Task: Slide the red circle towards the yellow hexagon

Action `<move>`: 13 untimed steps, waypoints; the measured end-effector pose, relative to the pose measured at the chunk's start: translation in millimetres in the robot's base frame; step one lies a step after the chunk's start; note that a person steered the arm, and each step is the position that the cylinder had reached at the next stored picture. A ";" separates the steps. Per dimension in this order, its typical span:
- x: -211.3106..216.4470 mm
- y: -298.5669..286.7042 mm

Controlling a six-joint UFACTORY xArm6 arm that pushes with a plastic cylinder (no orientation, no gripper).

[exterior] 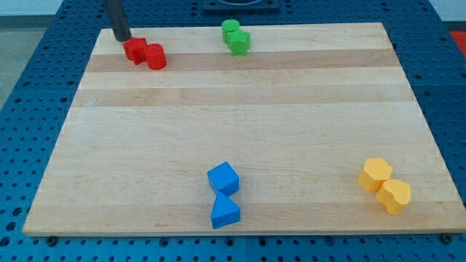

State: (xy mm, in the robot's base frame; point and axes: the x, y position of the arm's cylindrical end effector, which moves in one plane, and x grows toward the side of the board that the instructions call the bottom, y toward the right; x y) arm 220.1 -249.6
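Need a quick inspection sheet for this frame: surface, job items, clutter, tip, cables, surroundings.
Surface: wooden board, flat.
Job's things: red circle at the view's top left, touching a second red block; yellow hexagon at bottom right, against a second yellow block.
Clutter: two green blocks at top; blue cube and blue triangle at bottom.
Gripper: none; my tip just upper-left of the reds.
Cables: nothing seen.
Surroundings: blue perforated table.

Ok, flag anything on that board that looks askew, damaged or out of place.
Nothing stands out. The wooden board looks undamaged. Its blocks sit in four tidy pairs: two red blocks at the view's top left, two green blocks, two blue blocks and two yellow blocks. My tip sits just left of the red pair.
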 end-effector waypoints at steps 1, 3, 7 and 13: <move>6.2 -0.4; 25.4 2.0; 37.4 30.8; 92.0 69.5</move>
State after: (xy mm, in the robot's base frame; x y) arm 312.1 -180.1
